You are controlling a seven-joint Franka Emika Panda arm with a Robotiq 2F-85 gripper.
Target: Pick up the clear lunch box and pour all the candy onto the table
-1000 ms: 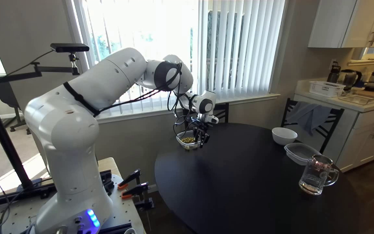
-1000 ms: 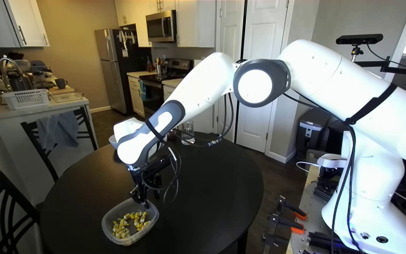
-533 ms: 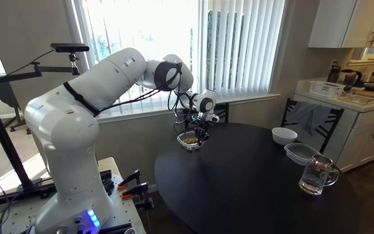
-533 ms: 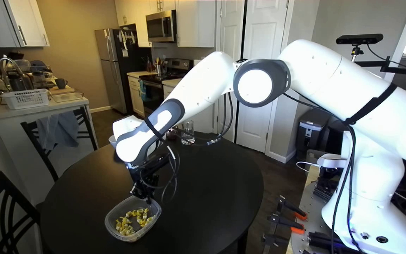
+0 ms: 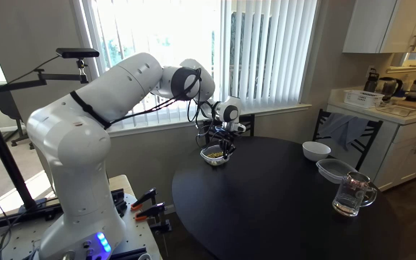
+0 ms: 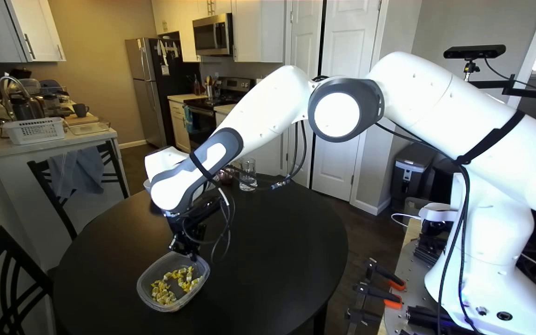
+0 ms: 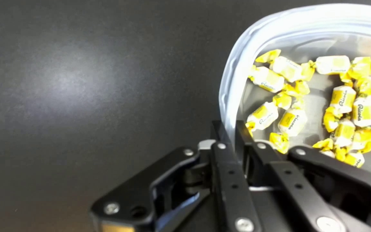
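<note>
The clear lunch box [image 6: 152,271], a shallow see-through tub with rounded corners, is by the table's window-side edge in both exterior views. Inside it lie several wrapped yellow-and-white candies [image 7: 292,121], spread over its bottom. My gripper [image 7: 230,129] is shut on the box's rim [image 7: 230,93], one finger outside the wall and one inside. From an exterior view the gripper [image 5: 226,153] comes down onto the box's side from above. Whether the box's bottom touches the dark round table [image 5: 284,187] I cannot tell.
On the table's far side from the arm stand a white bowl [image 5: 316,151], another clear shallow container [image 5: 333,170] and a glass mug [image 5: 350,195]. Black chairs [image 6: 10,279] sit close around the edge. Cables [image 6: 225,218] hang from the wrist. Clamps [image 6: 379,293] jut from the robot's stand.
The gripper has shut on the rim. Box and gripper have shifted together slightly, to the right and a little up in an exterior view. The candies stay inside.
</note>
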